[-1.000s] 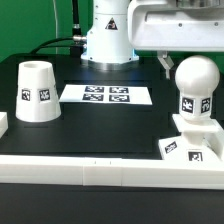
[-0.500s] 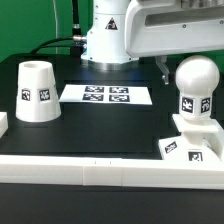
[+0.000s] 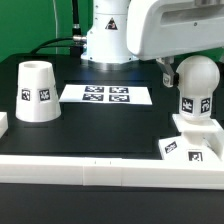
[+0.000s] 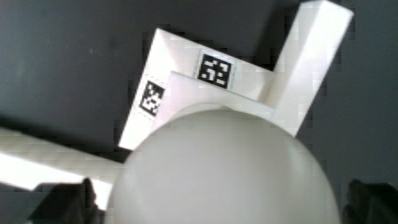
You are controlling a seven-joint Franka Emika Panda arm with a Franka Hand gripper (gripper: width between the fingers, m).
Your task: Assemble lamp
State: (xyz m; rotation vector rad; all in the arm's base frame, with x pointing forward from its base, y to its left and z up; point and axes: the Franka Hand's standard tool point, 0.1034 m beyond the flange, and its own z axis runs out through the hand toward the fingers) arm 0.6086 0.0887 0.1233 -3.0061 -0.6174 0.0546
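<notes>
Wrist view is showing the gripper with jaws standing wide apart, flanking the round head of the bulb without visibly touching it. The bulb is standing upright on the base at the exterior view's right. It is looking rigid, light and smooth (probably slippery), so pinching across the head's widest part is seeming wisest.

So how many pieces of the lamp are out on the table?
3. The shade stands alone at the exterior view's left. The bulb stands upright on the base at the exterior view's right. I see no others, though the arm could hide something.
</notes>
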